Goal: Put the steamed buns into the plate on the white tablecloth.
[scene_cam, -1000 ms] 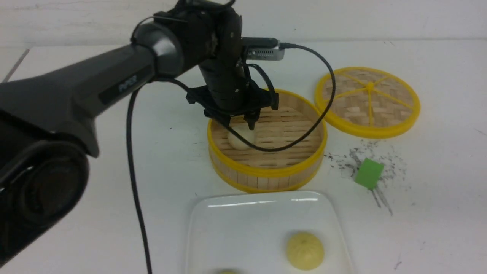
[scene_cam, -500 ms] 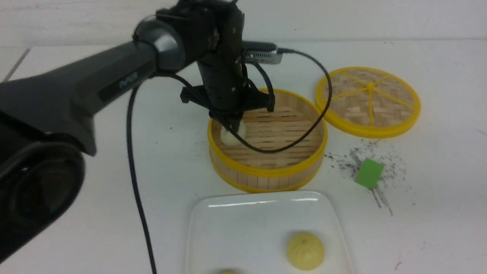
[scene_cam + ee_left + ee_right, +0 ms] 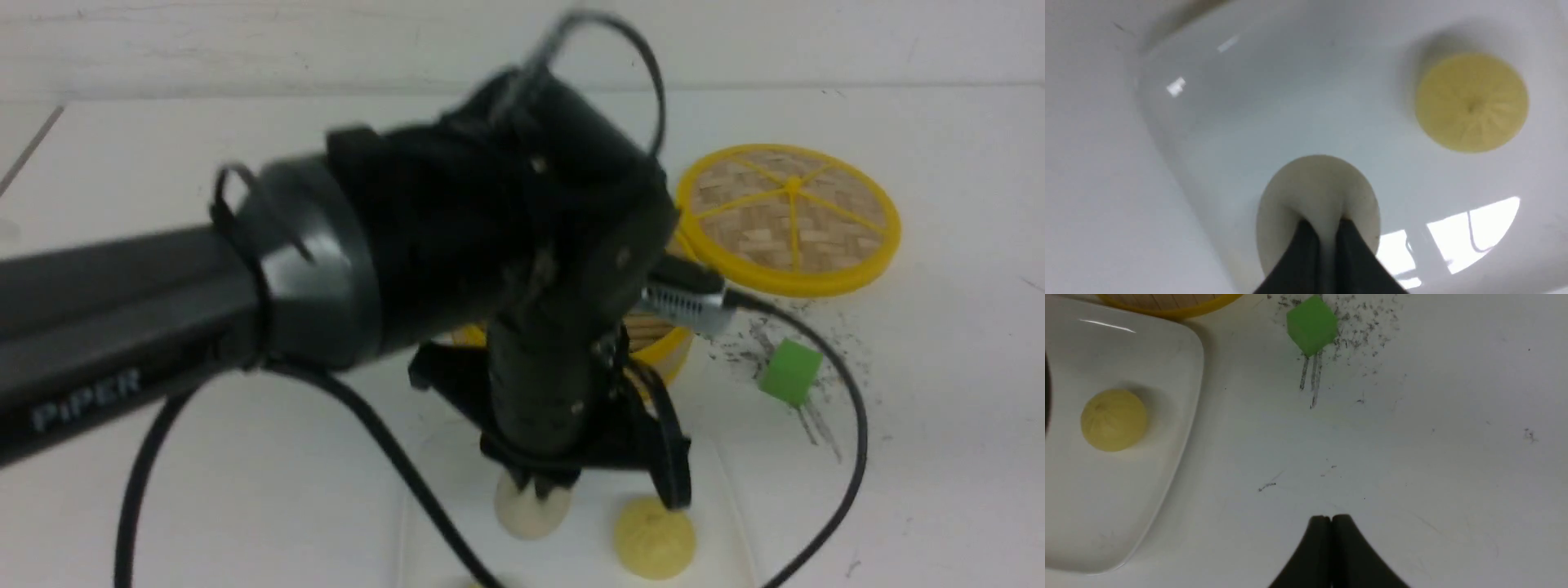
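Note:
My left gripper (image 3: pixel 535 490) is shut on the off-white steamed bun (image 3: pixel 531 516) and holds it over the left part of the plate (image 3: pixel 735 523). In the left wrist view the fingertips (image 3: pixel 1306 230) pinch the top of this bun (image 3: pixel 1316 183) above the plate (image 3: pixel 1229 94). The pale yellow bun (image 3: pixel 655 539) sits in the plate to its right, also in the left wrist view (image 3: pixel 1472 102) and the right wrist view (image 3: pixel 1113 419). My right gripper (image 3: pixel 1331 519) is shut and empty above the white tablecloth (image 3: pixel 1433 457), to the right of the plate (image 3: pixel 1167 355).
The bamboo steamer (image 3: pixel 665 347) stands behind the plate, mostly hidden by my left arm. Its woven lid (image 3: pixel 788 216) lies at the back right. A green cube (image 3: pixel 790 371) sits on grey smudges right of the steamer, also in the right wrist view (image 3: pixel 1311 324).
My left gripper closed on the off-white bun in the steamer, lifted it out and carried it toward me, over the plate. The yellow bun has not moved.

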